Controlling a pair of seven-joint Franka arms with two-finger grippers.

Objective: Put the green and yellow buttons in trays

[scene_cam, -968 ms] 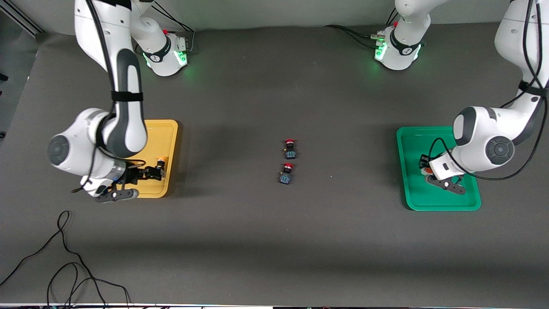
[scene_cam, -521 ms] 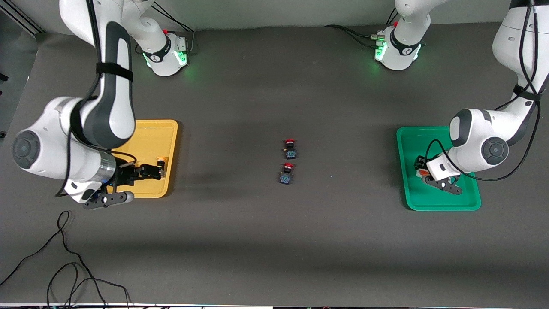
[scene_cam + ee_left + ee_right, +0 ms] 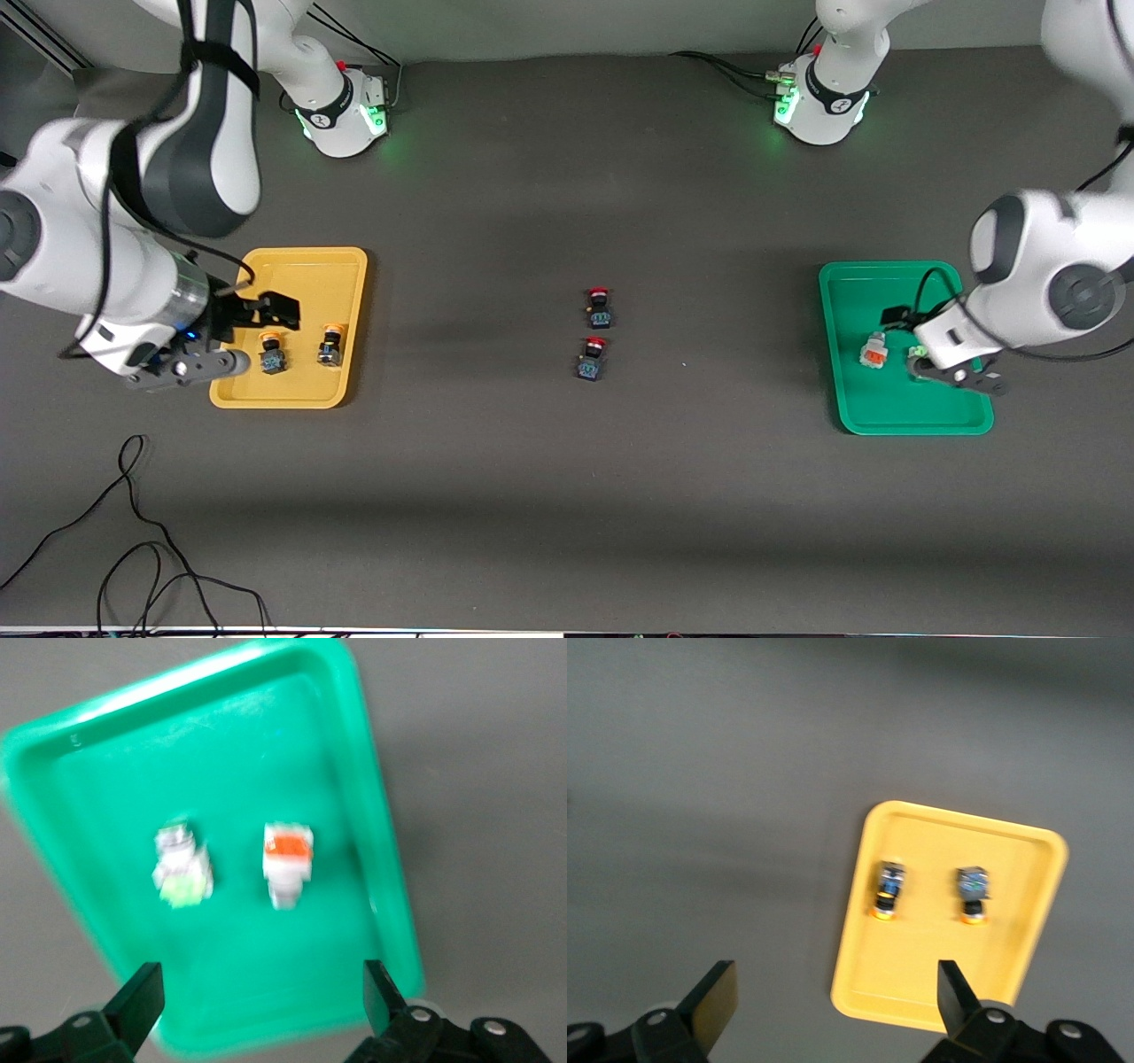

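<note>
We are looking down from high across the table; each wrist camera is overlooking its tray, yellow tray (image 3: 1028,904) and green tray (image 3: 354,744), both shared with the front view.

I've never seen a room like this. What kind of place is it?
Probably a robot lab. Two arms stand bolted to a dark table, with cables lying on it, and their left gripper and right gripper hang open over sorting trays.

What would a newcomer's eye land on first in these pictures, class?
Two bright trays stand out on the dark table: a yellow tray at the right arm's end holding two yellow-capped buttons, and a green tray at the left arm's end holding two white buttons. Between them lie two red-capped switches.
</note>
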